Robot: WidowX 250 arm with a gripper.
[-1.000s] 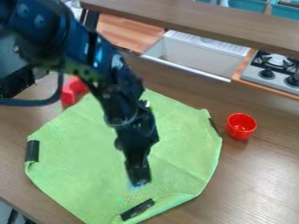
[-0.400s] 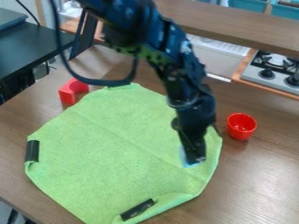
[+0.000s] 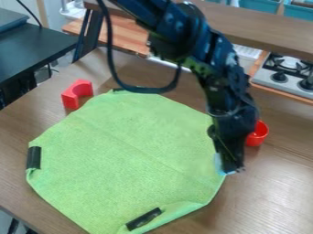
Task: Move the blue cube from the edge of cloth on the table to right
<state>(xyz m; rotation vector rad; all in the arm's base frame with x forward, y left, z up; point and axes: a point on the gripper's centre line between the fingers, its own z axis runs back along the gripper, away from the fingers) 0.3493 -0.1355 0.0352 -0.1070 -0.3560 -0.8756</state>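
Bench [image 3: 269,196] is carrying the green cloth [image 3: 122,151]; toward the bench's right side, your jaws [image 3: 232,169] are clamping, near the red cup [image 3: 257,135], the blue cube [image 3: 220,166]. Opening early, you are probably risking its tipping on the cloth's rim.

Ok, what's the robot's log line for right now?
gripper: holding blue cube | place: by green cloth edge, near red cup | cube released: not yet

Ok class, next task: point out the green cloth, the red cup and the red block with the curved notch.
Green cloth [image 3: 122,151]: camera view, on its flat middle.
Red cup [image 3: 256,140]: camera view, on its outer wall below the rim.
Red block [image 3: 69,100]: camera view, on its lower left part.
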